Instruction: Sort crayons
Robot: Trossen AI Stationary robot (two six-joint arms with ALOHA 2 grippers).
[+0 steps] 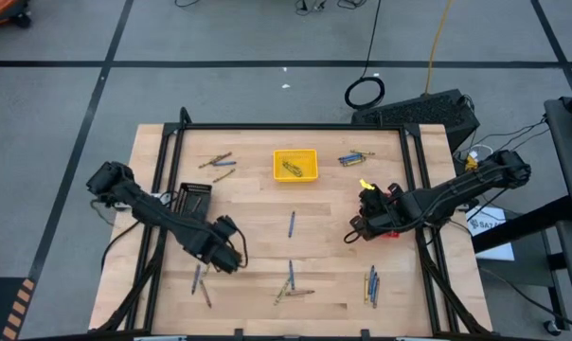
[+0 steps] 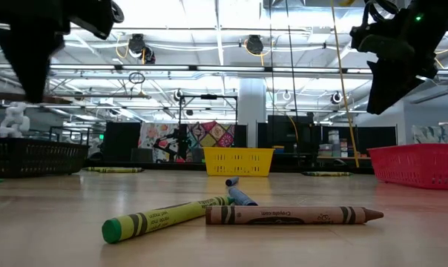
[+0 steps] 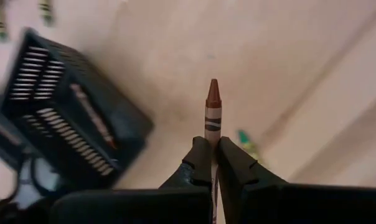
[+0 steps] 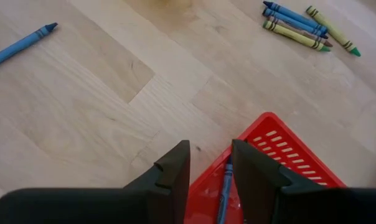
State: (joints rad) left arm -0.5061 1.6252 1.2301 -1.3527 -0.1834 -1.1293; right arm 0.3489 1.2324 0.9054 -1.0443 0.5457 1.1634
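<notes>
My left gripper [image 3: 212, 163] is shut on a brown crayon [image 3: 213, 109] above the table's near left part, beside the black tray [image 3: 70, 130], which holds another brown crayon [image 3: 93, 121]. My right gripper [image 4: 210, 163] stands open over the red tray [image 4: 287, 165], in which a blue crayon [image 4: 225, 186] lies. In the high view, my left gripper [image 1: 229, 256] and my right gripper [image 1: 360, 227] hang over a table where loose crayons lie flat: a blue one [image 1: 291, 224] in the middle and small groups [image 1: 288, 284] [image 1: 371, 284] near the front edge. My left gripper pinches the brown crayon's paper-wrapped shaft [image 3: 212, 132] between its two fingers. The crayon lies about level across the fingers, and its pointed tip [image 3: 213, 90] sticks out to one side of them. The fingers point steeply down, and the crayon is lifted clear of the table.
A yellow tray [image 1: 295, 164] with crayons stands at the far middle. More crayons lie at the far left [image 1: 218, 163], the far right [image 1: 354, 157] and the near left [image 1: 201, 284]. A black frame [image 1: 291, 126] rims the table.
</notes>
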